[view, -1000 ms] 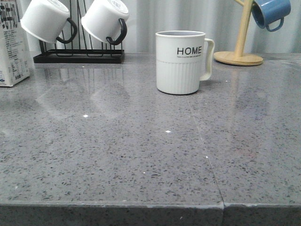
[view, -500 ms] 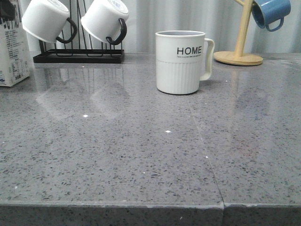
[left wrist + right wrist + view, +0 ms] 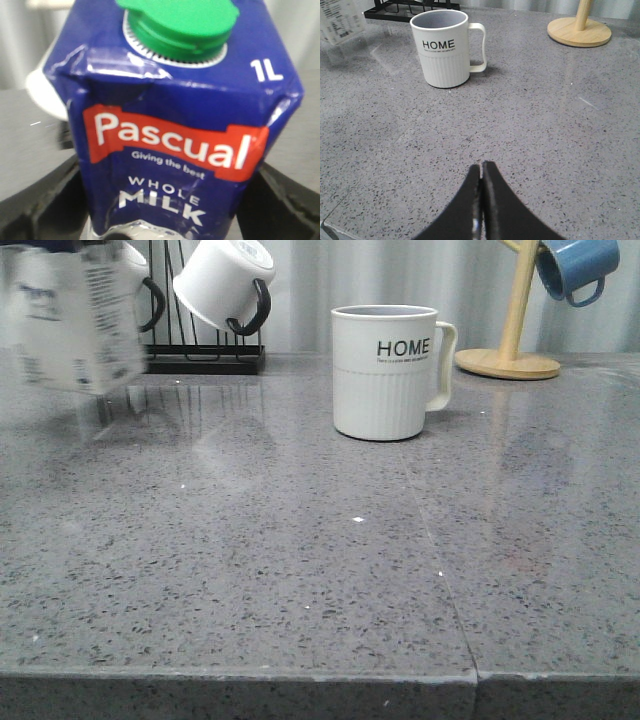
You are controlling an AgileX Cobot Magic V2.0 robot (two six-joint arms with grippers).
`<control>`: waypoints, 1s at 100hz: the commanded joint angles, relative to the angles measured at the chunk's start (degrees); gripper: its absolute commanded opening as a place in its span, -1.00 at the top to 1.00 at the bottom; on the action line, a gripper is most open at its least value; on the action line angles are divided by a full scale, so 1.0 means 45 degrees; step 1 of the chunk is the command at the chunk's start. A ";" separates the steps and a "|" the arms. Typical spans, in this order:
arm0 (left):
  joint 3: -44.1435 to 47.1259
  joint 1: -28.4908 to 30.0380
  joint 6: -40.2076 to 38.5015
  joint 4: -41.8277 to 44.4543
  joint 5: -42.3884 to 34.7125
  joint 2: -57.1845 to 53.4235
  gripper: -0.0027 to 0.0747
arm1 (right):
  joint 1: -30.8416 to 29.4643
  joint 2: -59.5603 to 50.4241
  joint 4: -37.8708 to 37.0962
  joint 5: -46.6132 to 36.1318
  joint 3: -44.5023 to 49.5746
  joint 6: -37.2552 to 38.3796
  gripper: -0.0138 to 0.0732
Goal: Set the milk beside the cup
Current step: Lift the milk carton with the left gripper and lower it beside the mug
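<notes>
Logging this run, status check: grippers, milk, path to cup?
Left gripper shut on milk, carton lifted off the counter. Right gripper shut, empty. Cup upright, nothing on the counter between.

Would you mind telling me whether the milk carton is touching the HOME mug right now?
Apart. The front view shows the milk carton lifted at the far left, with a wide stretch of bare countertop between it and the HOME mug.

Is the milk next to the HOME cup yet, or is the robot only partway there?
Partway. Done: the milk is off the counter, held up at the far left, blurred in the front view. In hand: the left wrist view shows the carton filling the space between the left gripper's dark jaws. Left: carry it across the bare stretch and set it down beside the cup. The right gripper waits shut, holding nothing.
</notes>
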 commanded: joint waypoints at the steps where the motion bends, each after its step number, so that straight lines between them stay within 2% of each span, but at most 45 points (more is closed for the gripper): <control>1: -0.0510 -0.0940 -0.0125 -0.0200 -0.1314 -0.0263 -0.09 | 0.0004 0.0124 -0.0026 -0.0951 -0.0304 -0.0094 0.83; 30: -0.1529 -0.3156 -0.0125 -0.0688 -0.1973 0.1286 -0.09 | 0.0004 0.0124 -0.0026 -0.0951 -0.0304 -0.0094 0.83; 56: -0.2063 -0.3747 -0.0125 -0.0866 -0.1976 0.2318 -0.10 | 0.0004 0.0124 -0.0026 -0.0951 -0.0304 -0.0094 0.83; 63: -0.2063 -0.3747 -0.0125 -0.0887 -0.1910 0.2324 -0.21 | 0.0004 0.0124 -0.0026 -0.0951 -0.0304 -0.0094 0.83; 77: -0.2063 -0.3747 -0.0125 -0.1257 -0.1801 0.2324 -0.76 | 0.0004 0.0124 -0.0026 -0.0951 -0.0304 -0.0094 0.83; 80: -0.2063 -0.3747 -0.0125 -0.1257 -0.1661 0.2324 -0.82 | 0.0004 0.0124 -0.0026 -0.0951 -0.0304 -0.0094 0.83; 100: -0.1937 -0.3906 -0.0125 -0.1208 0.0092 0.1795 -0.76 | 0.0004 0.0124 -0.0026 -0.0951 -0.0304 -0.0094 0.83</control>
